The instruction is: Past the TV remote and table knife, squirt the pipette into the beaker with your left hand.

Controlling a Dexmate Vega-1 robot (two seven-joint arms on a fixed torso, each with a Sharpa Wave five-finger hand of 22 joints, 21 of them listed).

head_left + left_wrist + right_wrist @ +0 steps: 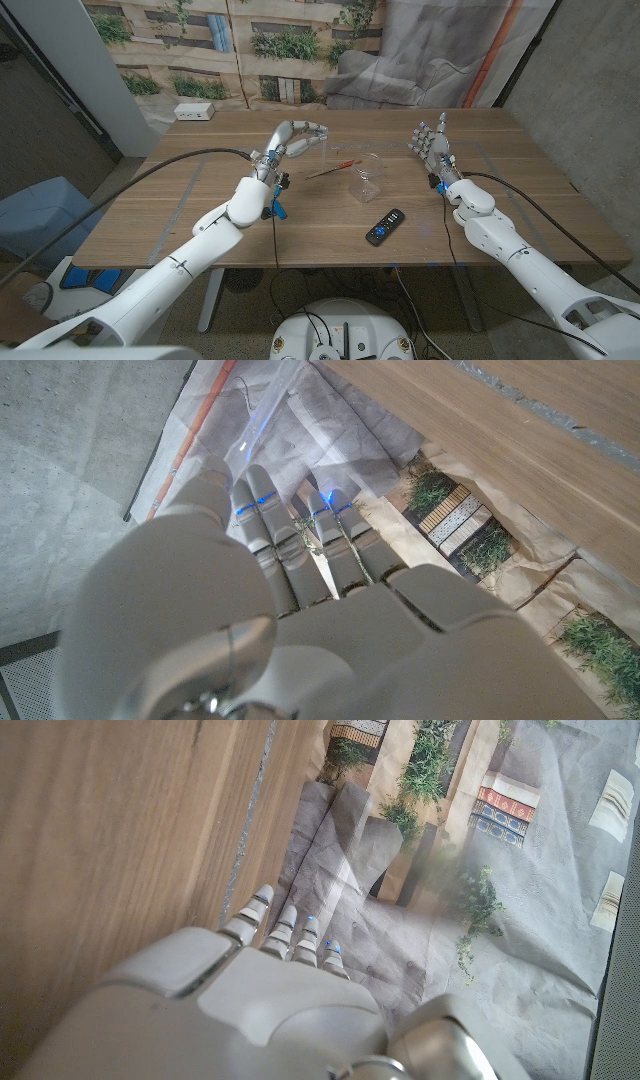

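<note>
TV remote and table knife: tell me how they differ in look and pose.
The TV remote is black, broad and blocky, with a blue patch at its near end; the table knife is thin, with a reddish handle. The remote lies nearer the robot, in front of the clear beaker; the knife lies farther back, left of the beaker. Both lie flat on the wooden table, slanting alike, touched by neither hand.

We see the wooden desk [200,200] and a white power strip [194,112] at its far corner, beyond and outboard of the left hand [298,138]. Blue bin [40,215] on the floor, well outboard of that hand. Printed building-and-plants backdrop [200,50] plus crumpled grey sheet [400,70] hang beyond both hands.
</note>
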